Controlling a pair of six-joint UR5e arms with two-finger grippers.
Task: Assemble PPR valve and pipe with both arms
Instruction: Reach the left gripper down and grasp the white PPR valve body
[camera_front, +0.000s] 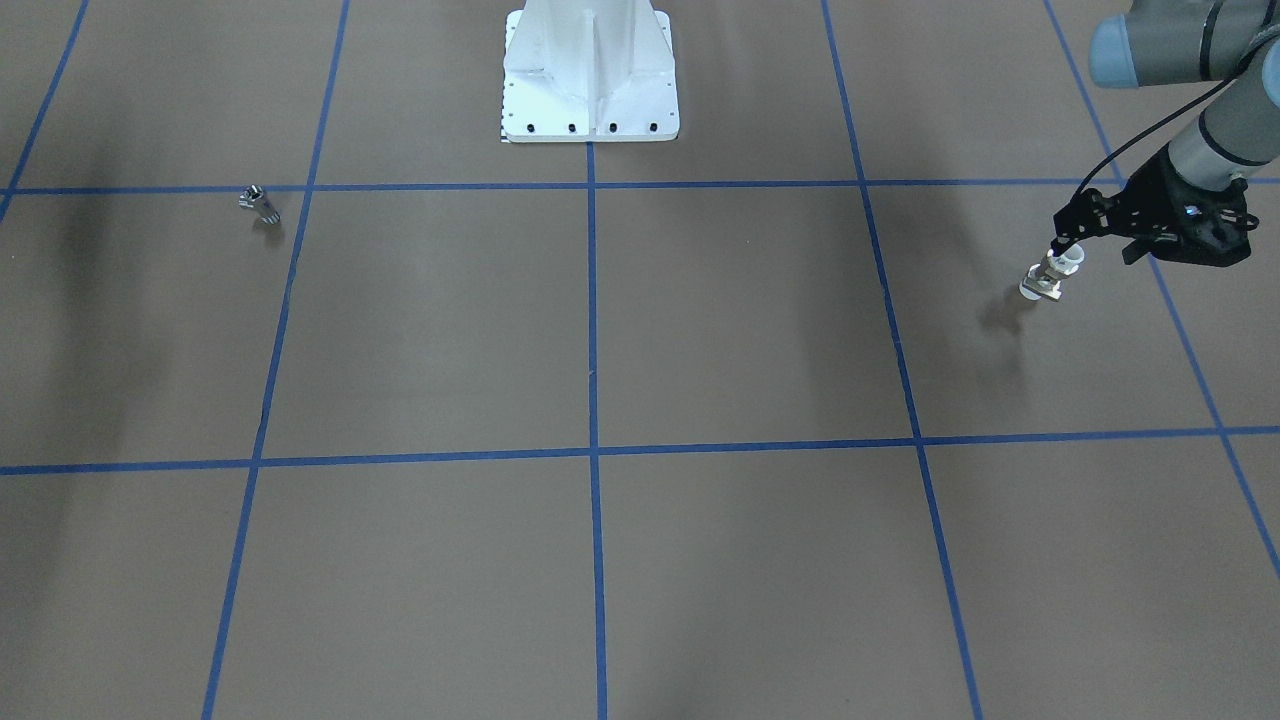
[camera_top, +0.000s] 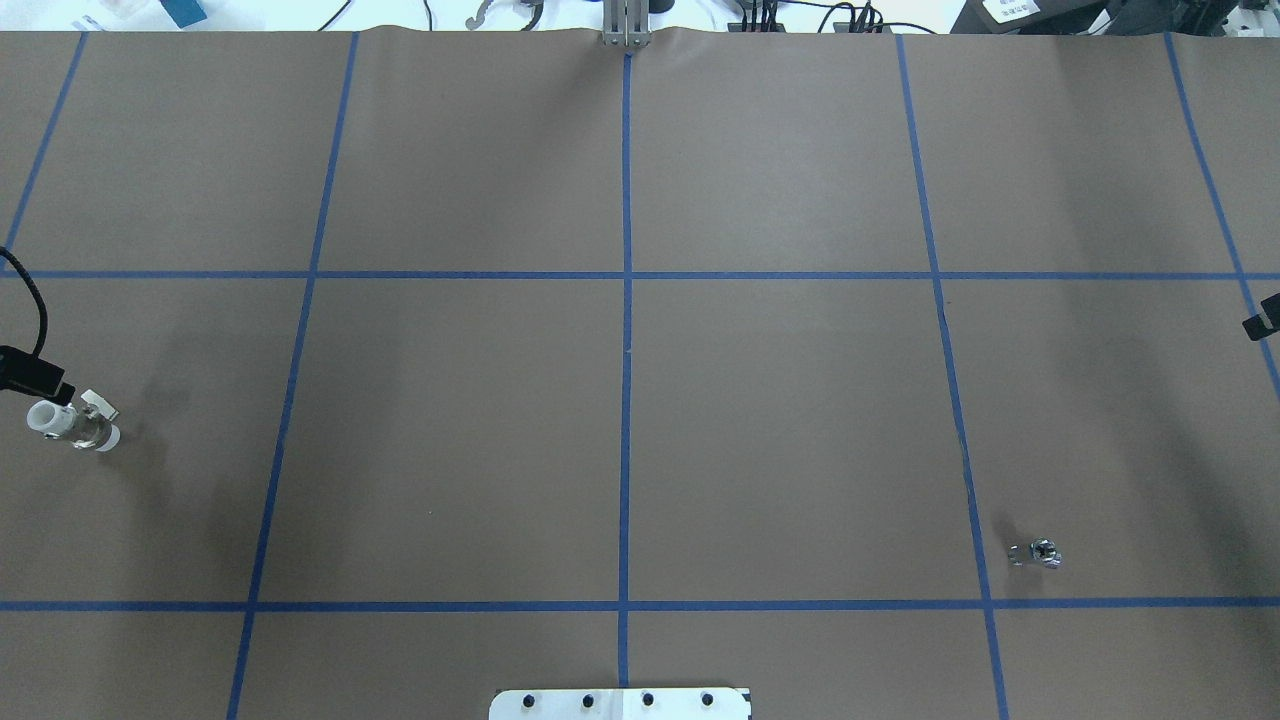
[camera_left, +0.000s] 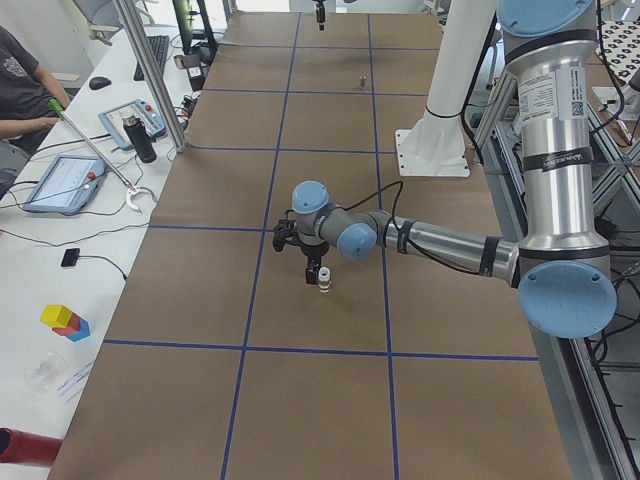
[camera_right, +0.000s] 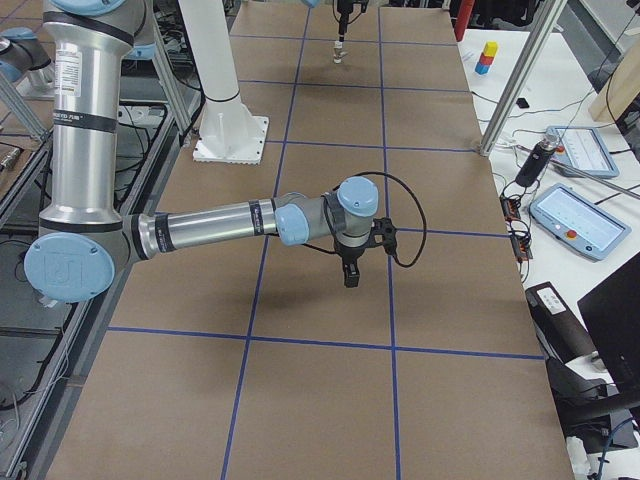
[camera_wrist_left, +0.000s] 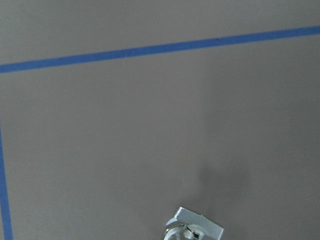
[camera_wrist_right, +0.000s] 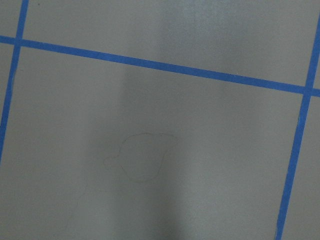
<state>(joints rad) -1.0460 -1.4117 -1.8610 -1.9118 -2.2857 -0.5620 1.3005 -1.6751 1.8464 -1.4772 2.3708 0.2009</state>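
Observation:
The PPR valve (camera_front: 1048, 276), white collar on top, brass middle and white base, stands upright at the table's left side, seen also from overhead (camera_top: 72, 426). My left gripper (camera_front: 1060, 243) points down onto it, with its fingers open. Whether the base rests on the table I cannot tell. The left wrist view catches only the valve's top (camera_wrist_left: 194, 229) at its bottom edge. The pipe (camera_top: 1035, 553), a tiny chrome stub, lies alone at the near right (camera_front: 258, 203). My right gripper (camera_right: 350, 276) hangs above bare table far from the pipe, and I cannot tell whether it is open or shut.
The table is brown paper with a blue tape grid (camera_top: 626, 400). The robot's white base plate (camera_front: 590, 80) is at the near middle edge. Tablets, a bottle and cables lie on the operators' bench (camera_left: 70, 180) beyond the far edge.

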